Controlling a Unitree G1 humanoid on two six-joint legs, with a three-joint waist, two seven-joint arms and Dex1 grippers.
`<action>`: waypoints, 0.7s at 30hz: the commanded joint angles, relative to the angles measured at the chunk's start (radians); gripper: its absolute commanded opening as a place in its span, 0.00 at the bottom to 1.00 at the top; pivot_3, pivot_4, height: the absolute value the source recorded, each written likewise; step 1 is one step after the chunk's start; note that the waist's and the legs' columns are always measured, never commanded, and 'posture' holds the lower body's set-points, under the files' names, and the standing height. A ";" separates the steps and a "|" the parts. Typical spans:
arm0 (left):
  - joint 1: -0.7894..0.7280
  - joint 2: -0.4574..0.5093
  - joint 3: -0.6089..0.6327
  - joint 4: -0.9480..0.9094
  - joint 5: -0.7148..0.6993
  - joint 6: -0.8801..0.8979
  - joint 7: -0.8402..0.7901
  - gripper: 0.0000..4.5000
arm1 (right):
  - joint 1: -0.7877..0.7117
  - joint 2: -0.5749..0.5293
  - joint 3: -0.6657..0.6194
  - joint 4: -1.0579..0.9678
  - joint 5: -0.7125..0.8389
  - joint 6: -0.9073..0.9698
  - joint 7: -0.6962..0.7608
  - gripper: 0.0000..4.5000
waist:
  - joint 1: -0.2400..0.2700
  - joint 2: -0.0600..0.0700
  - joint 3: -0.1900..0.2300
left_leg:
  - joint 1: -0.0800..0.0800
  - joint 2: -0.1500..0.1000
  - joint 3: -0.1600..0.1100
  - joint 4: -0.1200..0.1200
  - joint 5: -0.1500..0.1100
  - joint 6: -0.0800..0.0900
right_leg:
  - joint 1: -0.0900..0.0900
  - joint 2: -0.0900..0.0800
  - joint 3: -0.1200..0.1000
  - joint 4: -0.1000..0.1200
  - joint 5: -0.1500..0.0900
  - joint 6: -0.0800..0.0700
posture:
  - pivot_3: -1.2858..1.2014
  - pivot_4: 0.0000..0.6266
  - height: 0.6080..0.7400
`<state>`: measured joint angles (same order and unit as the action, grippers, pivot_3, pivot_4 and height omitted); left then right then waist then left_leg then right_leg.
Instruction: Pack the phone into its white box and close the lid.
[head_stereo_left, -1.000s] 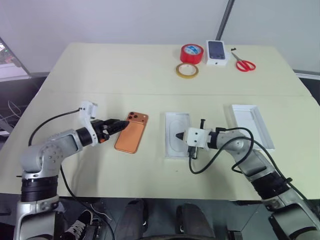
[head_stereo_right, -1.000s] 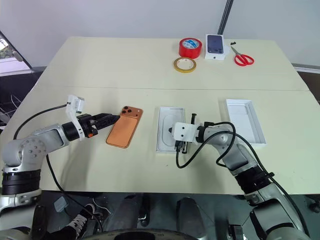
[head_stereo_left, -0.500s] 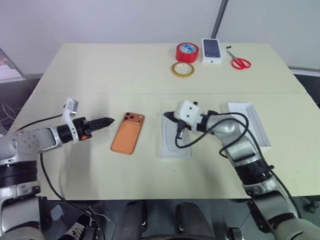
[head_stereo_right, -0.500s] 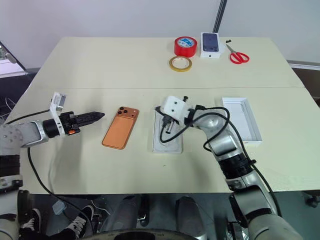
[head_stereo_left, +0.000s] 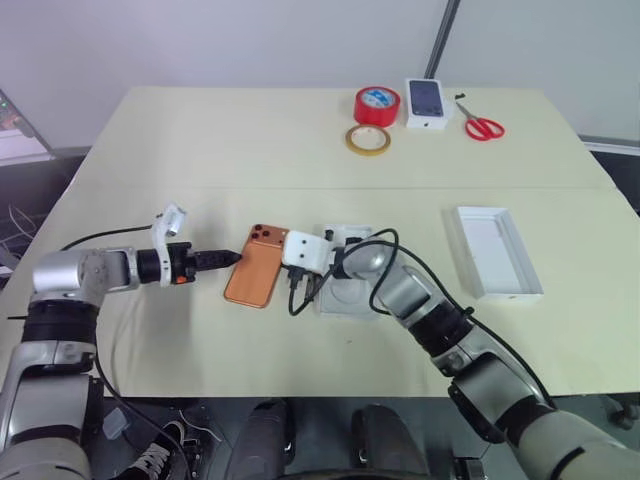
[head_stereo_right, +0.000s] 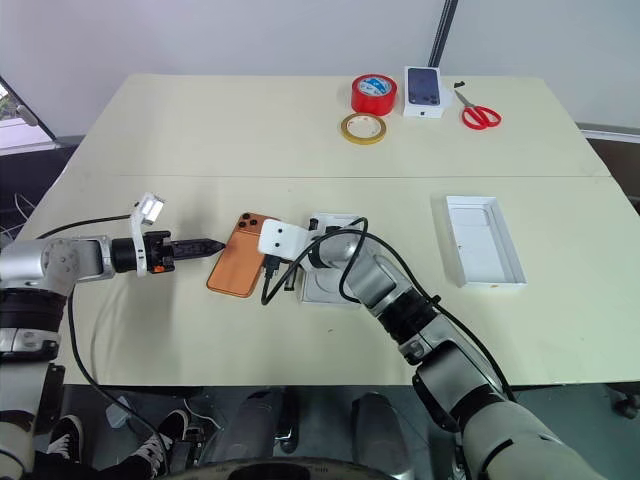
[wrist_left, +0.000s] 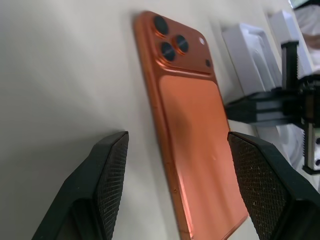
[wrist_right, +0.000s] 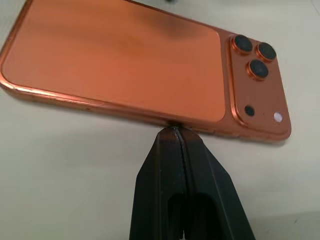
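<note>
So the phone (head_stereo_left: 259, 277) is lying back-up on the table (head_stereo_left: 200, 150), a bit left of the frame's center, camera bump toward the top. My left gripper (head_stereo_left: 232, 257) sits at its left edge with the fingers (wrist_left: 107, 170) partly open, holding nothing. My right gripper (wrist_right: 175, 131) is pinched fully together, tip right up against the phone's right long edge. Just right of the phone there's a white tray (head_stereo_left: 350, 297) mostly hidden under my right arm, can't tell which piece. Another white tray (head_stereo_left: 497, 251) sits well apart at the right side.
</note>
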<state>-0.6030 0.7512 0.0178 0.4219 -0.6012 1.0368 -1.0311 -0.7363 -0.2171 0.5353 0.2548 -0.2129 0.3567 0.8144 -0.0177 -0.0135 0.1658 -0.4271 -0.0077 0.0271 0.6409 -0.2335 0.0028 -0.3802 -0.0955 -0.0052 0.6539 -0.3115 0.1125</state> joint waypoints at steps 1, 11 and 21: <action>0.010 -0.038 -0.044 0.009 0.010 0.042 -0.029 0.74 | 0.005 -0.011 0.010 -0.012 -0.014 0.000 0.017 0.00 | 0.001 0.000 0.000 | 0.000 0.000 0.000 0.000 0.000 0.000 | 0.000 0.000 0.000 0.000 0.000 0.000 | 0.52 0.24 0.91; -0.035 -0.154 -0.029 -0.022 -0.009 0.155 0.004 0.74 | 0.019 -0.004 -0.001 -0.021 -0.018 -0.004 0.015 0.00 | 0.008 0.000 -0.002 | 0.000 -0.001 0.000 0.000 0.000 0.001 | 0.001 -0.001 0.000 0.000 0.000 0.000 | 0.52 0.24 0.91; -0.049 -0.137 0.086 0.041 -0.025 0.179 0.027 0.33 | 0.029 -0.021 -0.008 -0.012 -0.024 -0.024 0.008 0.00 | 0.001 0.000 -0.001 | 0.000 -0.001 0.000 0.001 0.000 0.001 | 0.004 0.000 0.000 0.000 0.000 0.000 | 0.52 0.24 0.91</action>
<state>-0.6504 0.6057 0.0750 0.4685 -0.6096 1.1996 -0.9978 -0.7162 -0.2246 0.5272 0.2394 -0.2244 0.3337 0.8208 -0.0168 -0.0138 0.1646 -0.4274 -0.0087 0.0269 0.6417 -0.2336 0.0035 -0.3764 -0.0951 -0.0057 0.6545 -0.3115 0.1128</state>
